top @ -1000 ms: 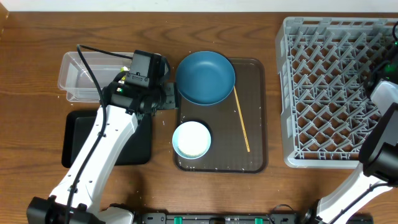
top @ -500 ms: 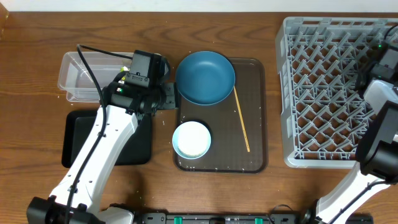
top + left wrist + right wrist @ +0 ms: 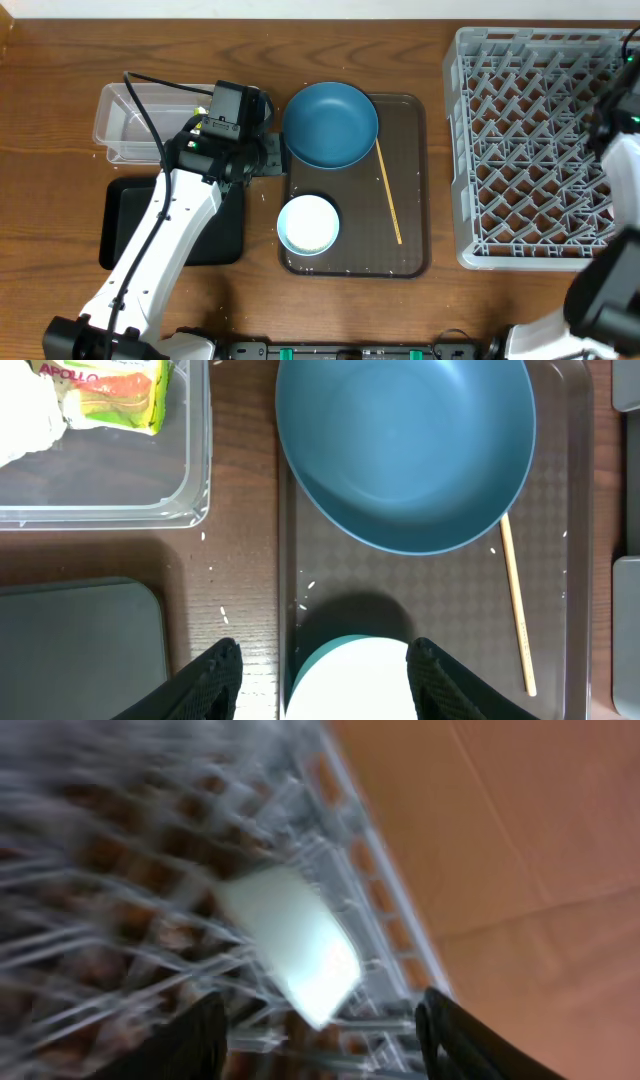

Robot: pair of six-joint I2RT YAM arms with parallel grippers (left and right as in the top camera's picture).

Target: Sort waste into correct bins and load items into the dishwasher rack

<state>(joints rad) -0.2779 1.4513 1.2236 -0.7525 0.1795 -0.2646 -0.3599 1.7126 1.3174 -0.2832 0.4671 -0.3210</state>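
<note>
Found the snack wrapper [image 3: 110, 388] and white tissue [image 3: 25, 415] lying inside the clear tub [image 3: 195, 480]; judged that part of the sorting done. Counted a few white grains [image 3: 222, 615] loose on the surface [image 3: 240, 480] between the tub and the brown tray [image 3: 440, 590], with the black tray [image 3: 80, 650] bare as far as could be seen. Saw the blue bowl [image 3: 400, 450], the white bowl [image 3: 350, 675] and the wooden stick [image 3: 517, 605] resting on the brown tray, none of them loaded. Noted the left gripper [image 3: 325, 680] half open and empty over the edge of the brown tray. Made out the right gripper [image 3: 325, 1040] parted above the rack [image 3: 530, 150], holding nothing, with a pale thing [image 3: 290, 950] lodged among the pegs, too blurred to name. Reckoned the grains and most of the loading not yet dealt with.
</note>
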